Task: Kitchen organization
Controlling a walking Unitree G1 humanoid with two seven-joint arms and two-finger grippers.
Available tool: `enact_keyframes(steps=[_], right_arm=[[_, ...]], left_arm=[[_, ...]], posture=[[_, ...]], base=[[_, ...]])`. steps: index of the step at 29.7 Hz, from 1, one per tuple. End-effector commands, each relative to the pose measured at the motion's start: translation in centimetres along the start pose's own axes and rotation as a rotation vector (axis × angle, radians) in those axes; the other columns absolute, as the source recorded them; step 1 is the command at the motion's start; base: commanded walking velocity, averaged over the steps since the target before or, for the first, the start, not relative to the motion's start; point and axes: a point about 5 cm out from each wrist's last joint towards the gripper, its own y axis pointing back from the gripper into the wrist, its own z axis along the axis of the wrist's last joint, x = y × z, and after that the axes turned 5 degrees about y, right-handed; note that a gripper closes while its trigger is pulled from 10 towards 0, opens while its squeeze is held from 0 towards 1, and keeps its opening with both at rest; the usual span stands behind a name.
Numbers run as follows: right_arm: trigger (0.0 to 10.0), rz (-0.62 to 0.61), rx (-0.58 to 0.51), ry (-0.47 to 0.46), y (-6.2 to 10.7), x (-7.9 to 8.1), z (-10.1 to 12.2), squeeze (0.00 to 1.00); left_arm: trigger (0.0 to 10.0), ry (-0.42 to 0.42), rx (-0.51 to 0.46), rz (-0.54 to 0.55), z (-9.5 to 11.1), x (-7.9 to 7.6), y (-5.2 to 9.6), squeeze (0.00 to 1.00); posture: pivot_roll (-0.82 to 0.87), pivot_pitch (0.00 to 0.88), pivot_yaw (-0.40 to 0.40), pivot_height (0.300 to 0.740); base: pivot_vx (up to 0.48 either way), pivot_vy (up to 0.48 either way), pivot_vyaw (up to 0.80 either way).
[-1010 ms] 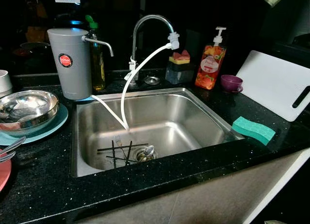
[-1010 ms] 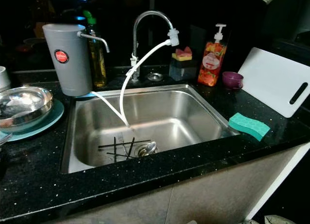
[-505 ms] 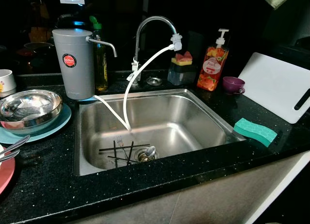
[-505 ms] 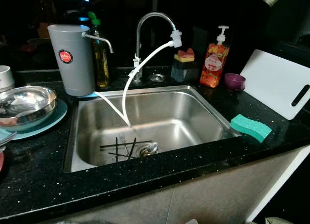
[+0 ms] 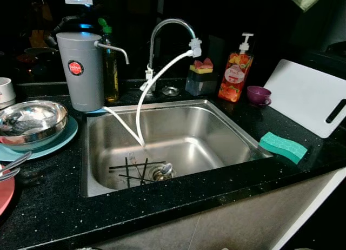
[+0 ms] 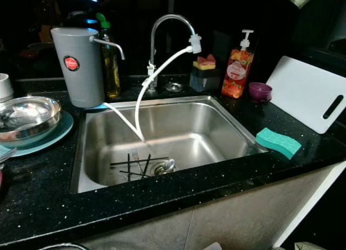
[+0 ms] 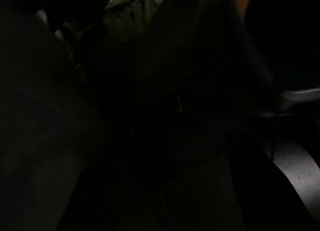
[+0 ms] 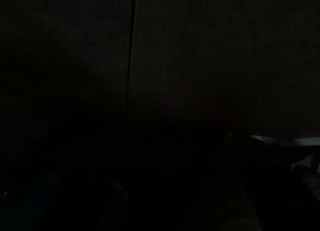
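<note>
I stand at the sink (image 5: pixel 232 128), where a fork (image 5: pixel 133 159) and a spoon (image 5: pixel 166 168) lie by the drain, with the green sponge (image 5: pixel 283 146) on the counter (image 5: pixel 48 201) to the right and a steel bowl (image 5: pixel 30 120) on a plate to the left. Both my tools hang low in the dark, and I cannot tell whether they are open or closed. To do this well, I should raise one arm over the basin edge first, clear of the white hose (image 5: pixel 141 101), then come down on the cutlery.

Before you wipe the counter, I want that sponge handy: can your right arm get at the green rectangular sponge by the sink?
Probably yes: the green rectangular sponge lies alone on the black counter, right of the steel sink, nothing over it.
</note>
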Motion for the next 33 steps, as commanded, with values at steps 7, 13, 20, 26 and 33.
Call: enact_keyframes(steps=[7,13,20,26,33], right_arm=[[10.0,0.002,0.023,0.003,0.1,-0.1,-0.4,0.00],[10.0,0.003,0.021,-0.003,-0.1,0.2,-0.2,0.00],[10.0,0.004,0.019,-0.006,-0.1,0.3,-0.1,0.00],[10.0,-0.002,0.028,-0.008,0.0,0.1,-0.5,0.00],[10.0,-0.009,0.038,-0.020,0.1,0.2,-0.7,0.00]], left_arm=[[10.0,-0.069,-0.102,0.116,4.9,4.1,2.6,0.00],[10.0,-0.070,-0.214,0.246,7.5,6.9,4.8,0.00],[10.0,-0.043,-0.375,0.316,10.0,8.1,6.7,0.00],[10.0,-0.117,-0.388,0.504,13.1,10.2,11.3,0.00],[10.0,-0.140,-0.195,0.665,12.0,10.9,15.7,0.00]], posture=[[0.12,0.058,-0.108,0.740],[0.12,0.059,-0.107,0.740],[0.12,0.060,-0.106,0.740],[0.12,0.064,-0.099,0.740],[0.13,0.064,-0.091,0.740]], base=[[0.000,0.000,0.00],[0.000,0.000,0.00],[0.000,0.000,0.00],[0.000,0.000,0.00],[0.000,0.000,0.00]])
